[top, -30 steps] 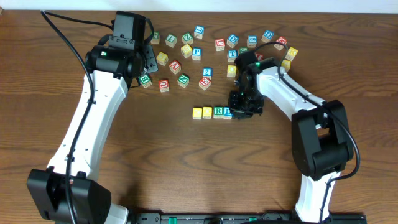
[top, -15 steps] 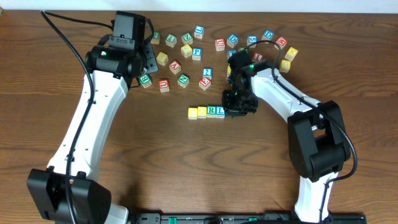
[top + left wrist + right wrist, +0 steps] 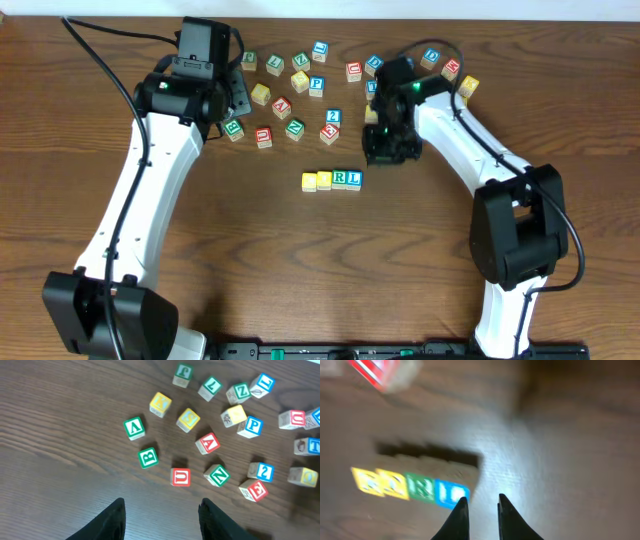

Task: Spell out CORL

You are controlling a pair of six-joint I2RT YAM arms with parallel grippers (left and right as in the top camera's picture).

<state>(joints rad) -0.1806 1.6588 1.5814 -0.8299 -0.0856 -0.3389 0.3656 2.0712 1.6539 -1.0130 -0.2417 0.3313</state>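
Cubes in row (yellow, yellow, R, L); right gripper narrowly parted, empty; left gripper wide, empty.

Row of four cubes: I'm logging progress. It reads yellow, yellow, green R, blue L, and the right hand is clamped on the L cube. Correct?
One thing is off: the right hand is not clamped on the L cube. The overhead view shows it apart from the row, holding nothing. The order yellow, yellow, R, L stands.
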